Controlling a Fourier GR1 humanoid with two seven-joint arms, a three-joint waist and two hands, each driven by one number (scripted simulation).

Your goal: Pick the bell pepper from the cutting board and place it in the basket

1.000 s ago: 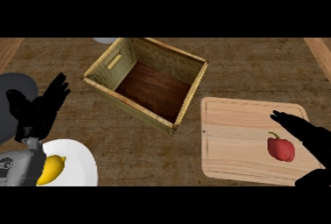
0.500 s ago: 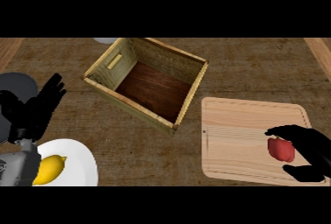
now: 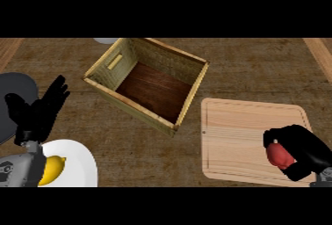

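Right hand [image 3: 299, 149] is curled round the red bell pepper [image 3: 279, 154] at the right edge of the cutting board [image 3: 243, 132], fingers and thumb wrapped, though much of its glossy skin shows. To do this well, I'd say lift straight up off the board first, then swing left over the basket [image 3: 107, 81], high enough to clear its near rim, and let go low inside. The board is pale, grained wood, a flat rounded rectangle near the counter's front right; the basket is a square, straw-coloured box with a dark wood floor, sitting towards the back. Left hand [image 3: 37, 115] rests open, fingers up, at the counter's left edge above a white plate [image 3: 81, 165] holding a yellow lemon [image 3: 53, 169].
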